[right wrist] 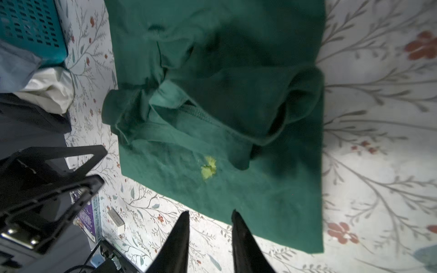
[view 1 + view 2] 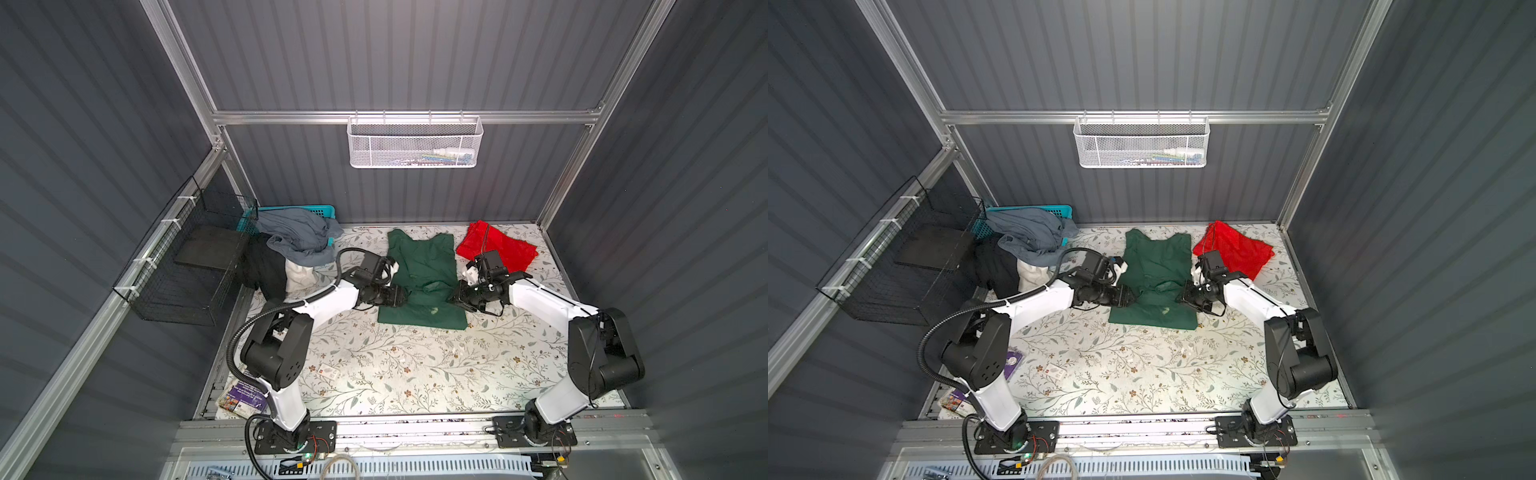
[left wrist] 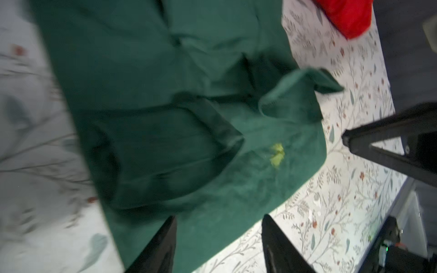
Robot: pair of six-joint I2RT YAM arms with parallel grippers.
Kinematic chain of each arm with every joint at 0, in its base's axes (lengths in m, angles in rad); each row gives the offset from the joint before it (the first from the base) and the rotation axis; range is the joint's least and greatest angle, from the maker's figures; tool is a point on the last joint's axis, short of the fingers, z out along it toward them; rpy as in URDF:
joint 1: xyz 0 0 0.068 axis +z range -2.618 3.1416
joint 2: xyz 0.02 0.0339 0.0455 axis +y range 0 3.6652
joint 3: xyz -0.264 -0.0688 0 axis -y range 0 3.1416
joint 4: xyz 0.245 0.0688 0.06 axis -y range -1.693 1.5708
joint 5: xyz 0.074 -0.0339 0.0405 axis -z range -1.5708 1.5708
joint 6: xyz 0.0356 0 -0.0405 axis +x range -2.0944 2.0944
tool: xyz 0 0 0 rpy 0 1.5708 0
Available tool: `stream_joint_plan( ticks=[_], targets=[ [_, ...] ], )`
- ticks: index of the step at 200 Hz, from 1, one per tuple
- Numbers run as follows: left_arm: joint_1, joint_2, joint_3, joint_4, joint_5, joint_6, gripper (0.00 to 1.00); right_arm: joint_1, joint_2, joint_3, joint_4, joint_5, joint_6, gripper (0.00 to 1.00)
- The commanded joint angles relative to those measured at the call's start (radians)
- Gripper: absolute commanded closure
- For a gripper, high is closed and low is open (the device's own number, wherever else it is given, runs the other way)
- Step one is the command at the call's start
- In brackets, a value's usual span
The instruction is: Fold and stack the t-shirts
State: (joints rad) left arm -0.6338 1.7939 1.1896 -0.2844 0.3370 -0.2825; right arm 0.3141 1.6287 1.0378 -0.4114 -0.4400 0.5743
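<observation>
You see the dark green t-shirt lying on the flowered table, one sleeve turned in over its body, beside a small yellow-green mark. Your left pincer stands with its fingers apart at the shirt's edge. A red t-shirt lies well apart.

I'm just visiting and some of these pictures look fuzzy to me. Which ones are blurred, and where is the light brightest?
Left wrist view: the green t-shirt and floral tablecloth are smeared, likely by motion. Right wrist view: the shirt's yellow-green mark is fairly crisp, the big red flowers soft. In both top views: sharp, with a bright patch on the tablecloth's front middle and dark walls.
</observation>
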Motion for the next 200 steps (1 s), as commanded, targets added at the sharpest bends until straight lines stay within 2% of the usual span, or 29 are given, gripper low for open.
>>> stream_joint_plan(
  ticks=[1,24,66,145,162,200],
  targets=[
    [-0.064,0.029,0.023,-0.029,0.077,0.09,0.43,0.006,0.047,-0.012,0.017,-0.053,-0.005,0.7],
    [-0.072,0.083,0.043,-0.025,0.085,0.074,0.45,0.005,0.09,-0.011,0.093,-0.072,0.014,0.7],
    [-0.072,0.161,0.058,0.01,0.017,0.062,0.48,-0.004,0.186,0.047,0.128,-0.068,0.034,0.76],
    [-0.069,0.251,0.212,-0.019,-0.077,0.064,0.49,-0.028,0.294,0.193,0.103,-0.039,0.005,0.77],
    [-0.06,0.292,0.29,-0.052,-0.085,0.071,0.5,-0.036,0.306,0.216,0.099,-0.033,0.0,0.77],
    [-0.031,0.315,0.338,-0.044,-0.153,0.06,0.5,-0.06,0.335,0.267,0.095,-0.022,-0.007,0.76]
  ],
)
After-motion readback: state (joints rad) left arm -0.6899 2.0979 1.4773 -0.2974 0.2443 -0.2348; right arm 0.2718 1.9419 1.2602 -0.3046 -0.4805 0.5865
